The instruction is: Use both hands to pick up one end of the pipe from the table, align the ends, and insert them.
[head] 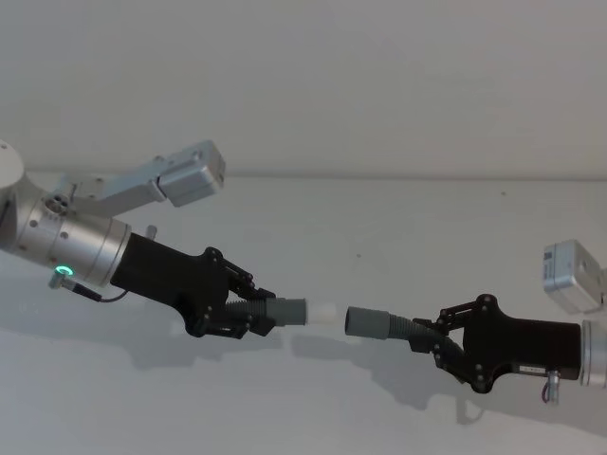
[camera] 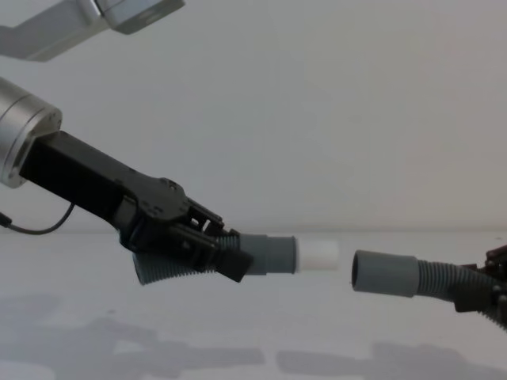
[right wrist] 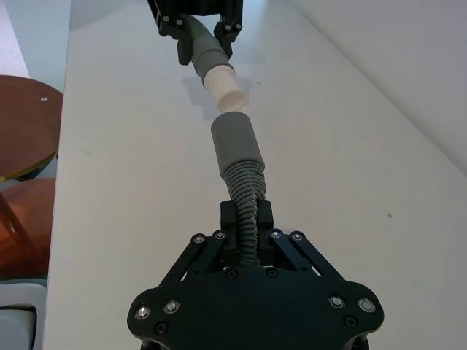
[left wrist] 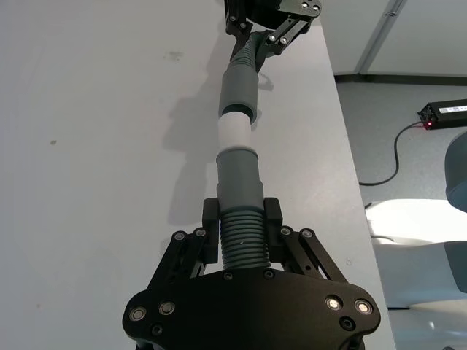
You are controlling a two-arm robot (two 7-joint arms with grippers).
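Note:
Both pipe pieces hang in the air above the white table (head: 285, 408). My left gripper (head: 248, 313) is shut on the ribbed hose (left wrist: 243, 240) of one piece, whose grey cuff (head: 292, 311) ends in a white spigot (camera: 317, 255). My right gripper (head: 432, 336) is shut on the other piece's ribbed hose (right wrist: 246, 197), and its plain socket cuff (camera: 384, 273) faces the spigot. The two ends point at each other almost in line, with a narrow gap between them in the chest view. The left wrist view shows the right gripper (left wrist: 266, 33) beyond the socket.
The table's edge (left wrist: 343, 146) runs close beside the pipe, with floor, a black box (left wrist: 445, 113) and a cable beyond it. A round wooden tabletop (right wrist: 25, 124) stands off the table's other side. A plain wall rises behind.

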